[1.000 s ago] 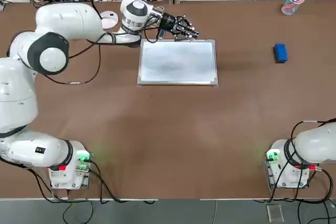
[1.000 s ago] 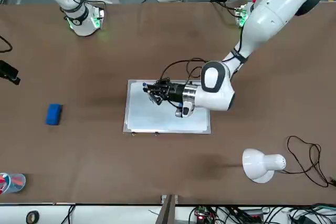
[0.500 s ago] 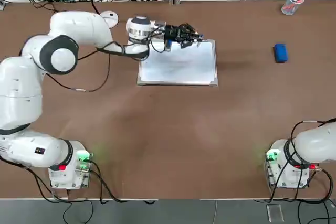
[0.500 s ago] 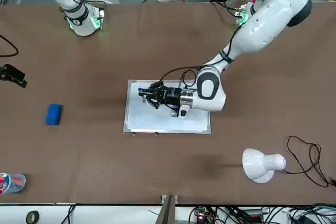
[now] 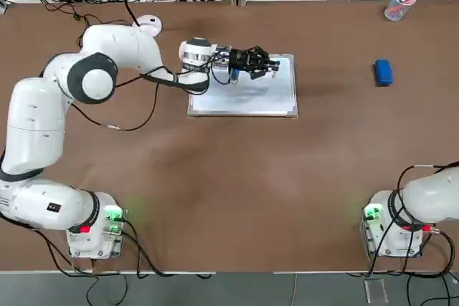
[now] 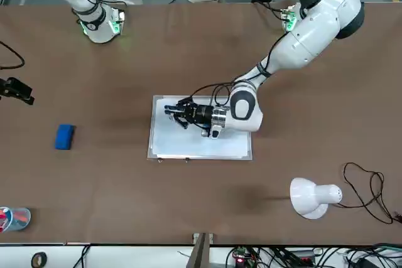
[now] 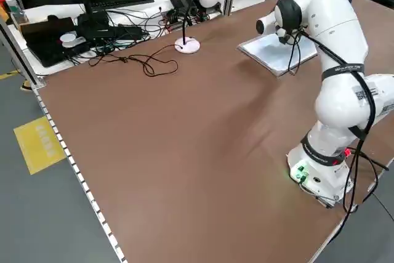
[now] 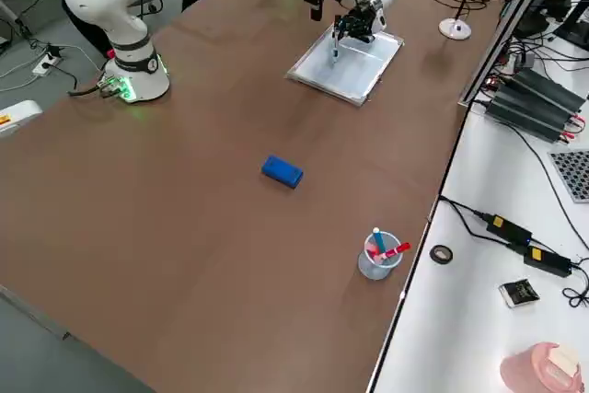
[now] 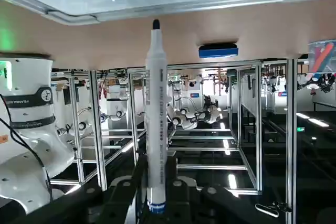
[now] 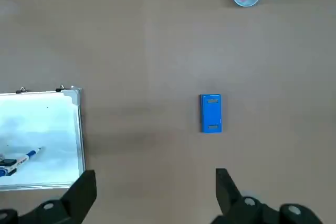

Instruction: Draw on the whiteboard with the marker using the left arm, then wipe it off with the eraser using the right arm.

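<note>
Marker (image 9: 157, 114) gripped tight — left gripper's jaws (image 9: 157, 198) closed on it over the whiteboard (image 5: 244, 98)! Right gripper's jaws (image 10: 156, 203) wide apart, empty — eraser (image 10: 211, 113) lying between board and the worktop's (image 5: 272, 177) right edge.

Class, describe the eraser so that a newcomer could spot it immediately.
Find the brown table, then the framed whiteboard lying on it. To the board's right in the top view lies the eraser, a small block. Its solid blue sets it apart from the clear cup of markers.

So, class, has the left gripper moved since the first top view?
Yes: the left gripper shifted toward the robot, farther over the whiteboard.
</note>
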